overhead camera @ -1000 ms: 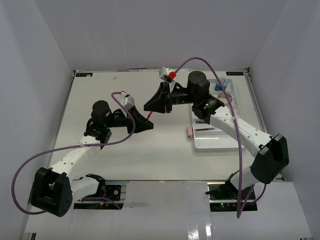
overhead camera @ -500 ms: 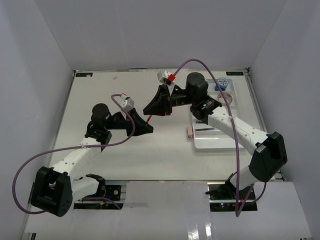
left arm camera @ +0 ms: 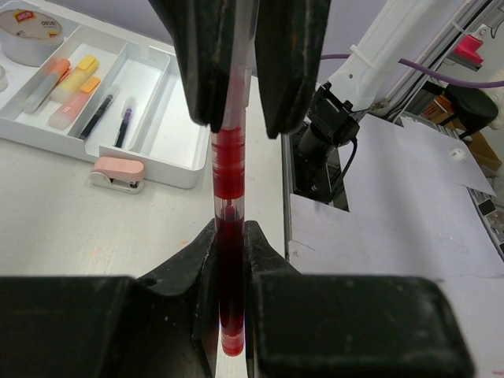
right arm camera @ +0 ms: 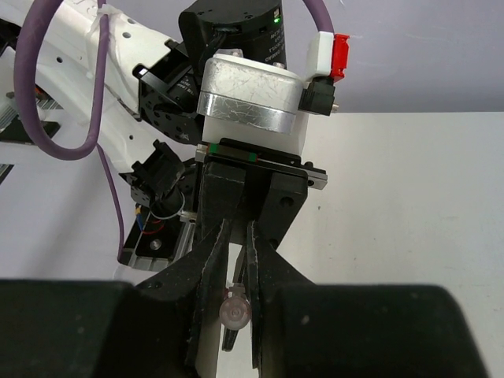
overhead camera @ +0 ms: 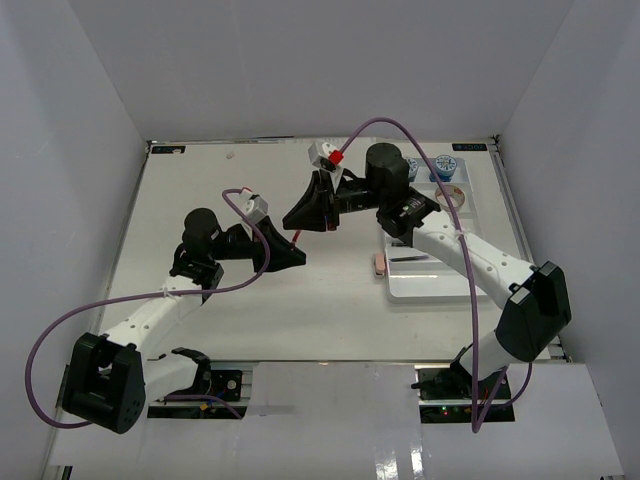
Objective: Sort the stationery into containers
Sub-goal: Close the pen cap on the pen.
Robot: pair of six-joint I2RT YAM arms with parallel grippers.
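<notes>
1. Two arms reach in from the near edge of the bench and meet over its middle.
2. Left fingers are clenched on the lower end of a red pen. The pen's tip pokes just past them.
3. Pen runs straight out of that grip into the right fingers, which are also clenched on it. It is one pen gripped at both ends, held over mid-bench.
4. Right wrist view shows the pen's round end head-on between the right fingers, with the left arm's wrist squarely behind it.
5. Pink piece lies on the bench just beside the left wall of the white tray, outside it.
6. Tray sits right of the pen, partly under the right arm. Left wrist view shows two thin black pens side by side in one long compartment and orange and yellow pieces in the next one.
7. Farther along the tray is a tape roll. At its far end are blue-white tubs, partly hidden by the right arm.
</notes>
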